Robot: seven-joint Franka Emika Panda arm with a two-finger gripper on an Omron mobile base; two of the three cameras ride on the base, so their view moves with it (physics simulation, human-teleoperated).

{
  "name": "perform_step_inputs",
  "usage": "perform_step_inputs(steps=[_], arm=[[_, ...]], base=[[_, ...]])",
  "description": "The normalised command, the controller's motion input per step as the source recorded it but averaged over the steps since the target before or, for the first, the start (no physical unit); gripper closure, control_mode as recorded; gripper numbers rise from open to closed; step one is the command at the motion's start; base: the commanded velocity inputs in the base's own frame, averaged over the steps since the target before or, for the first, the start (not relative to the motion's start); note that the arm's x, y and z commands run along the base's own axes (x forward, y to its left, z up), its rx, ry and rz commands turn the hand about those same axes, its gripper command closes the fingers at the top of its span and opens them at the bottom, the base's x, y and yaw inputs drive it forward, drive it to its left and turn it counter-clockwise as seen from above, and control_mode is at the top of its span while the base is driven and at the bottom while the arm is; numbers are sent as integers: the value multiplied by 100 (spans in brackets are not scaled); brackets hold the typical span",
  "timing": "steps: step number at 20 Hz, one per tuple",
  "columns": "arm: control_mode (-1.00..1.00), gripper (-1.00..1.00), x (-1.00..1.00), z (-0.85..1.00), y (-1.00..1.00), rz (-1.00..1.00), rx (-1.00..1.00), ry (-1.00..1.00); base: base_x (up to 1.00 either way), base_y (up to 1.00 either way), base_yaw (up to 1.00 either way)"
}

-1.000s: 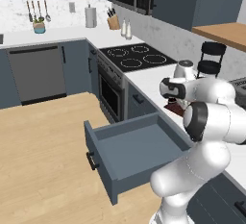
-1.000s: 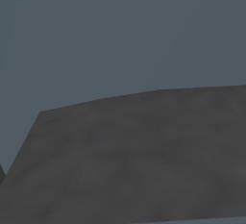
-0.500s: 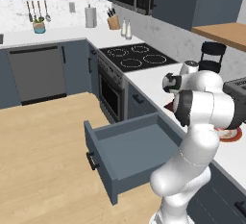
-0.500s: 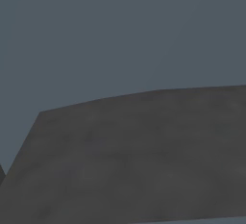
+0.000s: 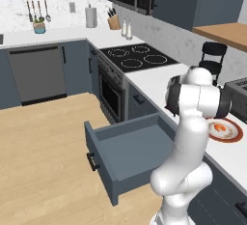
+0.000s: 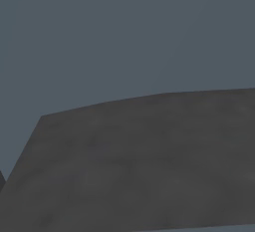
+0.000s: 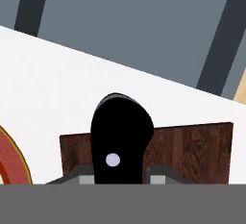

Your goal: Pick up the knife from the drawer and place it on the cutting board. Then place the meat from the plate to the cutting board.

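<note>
Nearest to you in the hand view, the gripper (image 7: 117, 180) is clamped on the knife (image 7: 120, 139); you see only its black handle with a pale rivet, rising from the bottom edge at 6 o'clock, while the blade is cut off below the frame. The finger tips (image 7: 81, 179) are barely visible as grey slivers either side of the handle. Just behind the handle lies the cutting board (image 7: 192, 153), its near part hidden by the handle and the lower edge, so you cannot tell whether the knife touches it. At 8 o'clock a red arc of the plate (image 7: 10, 163) pokes in, mostly cut off. Beyond the board the white counter (image 7: 57, 74) runs up to the open blue-grey drawer.

In the left base view, the drawer (image 5: 126, 150) stands pulled open at 6 o'clock, its inside bare where you can see it, the right end hidden behind the white arm. At 3 o'clock the plate (image 5: 232, 135) sits on the counter with the meat (image 5: 220, 128) on it, partly masked by the arm. The gripper and board are hidden behind the arm's upper links there.

The right base view gives you just flat grey surfaces, too close to identify.
</note>
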Motion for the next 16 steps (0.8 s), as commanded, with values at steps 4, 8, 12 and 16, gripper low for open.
perform_step_inputs(steps=[4, 8, 12, 16], arm=[[-100, -100, 31, -36, -34, 0, -1, 0], [-100, -100, 29, -24, -8, 3, 0, -7], [-100, -100, 2, 17, 0, 0, 0, -3], [-100, -100, -58, 98, -5, 0, 0, -11]], base=[[0, 0, 0], [0, 0, 0], [0, 0, 0], [0, 0, 0]])
